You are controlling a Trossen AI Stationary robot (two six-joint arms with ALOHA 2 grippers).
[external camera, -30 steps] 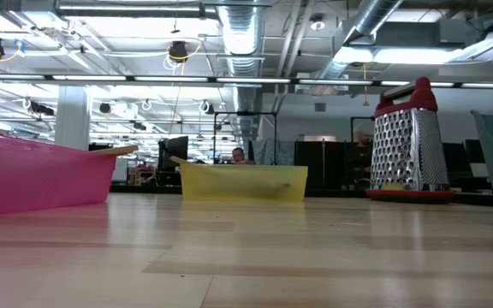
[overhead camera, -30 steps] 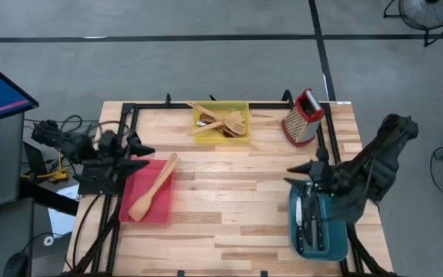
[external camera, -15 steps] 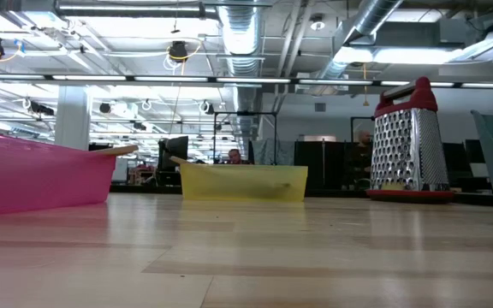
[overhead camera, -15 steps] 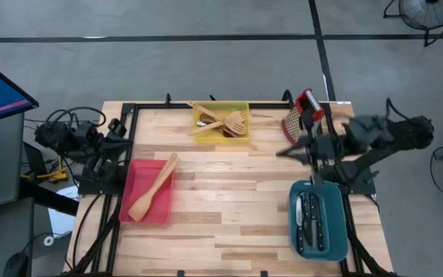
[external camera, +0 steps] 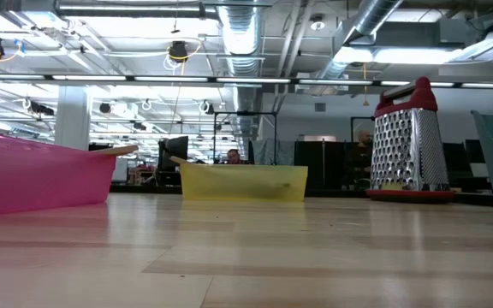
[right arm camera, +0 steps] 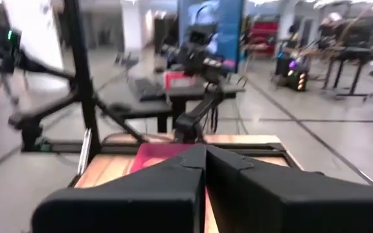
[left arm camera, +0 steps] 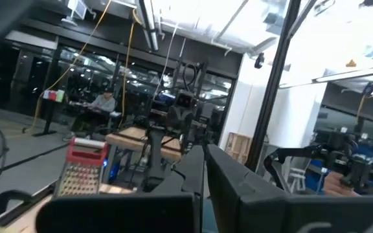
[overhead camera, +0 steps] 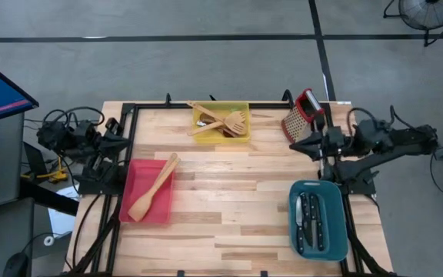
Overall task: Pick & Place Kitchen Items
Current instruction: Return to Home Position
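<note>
**Both claws at the side edges, utensils lying in bins**

The right claw (overhead camera: 302, 144), pressed together and empty, hangs at the right edge of the surface (overhead camera: 237, 192), beside the box grater (overhead camera: 304, 115). The black-handled knives (overhead camera: 310, 219) lie in the teal bin (overhead camera: 339, 238) just frontward of it, long axes running front to back. The left claw (overhead camera: 123, 138), likewise pressed together, sits at the left edge. It is the one nearest the wooden spatula (overhead camera: 152, 188), which lies diagonally in the red bin (overhead camera: 141, 177). No utensil shows outside a bin, so only parking seems left.

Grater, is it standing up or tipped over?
Standing up. In the low view the grater sits on its wide base on the table, red top pointing up.
</note>
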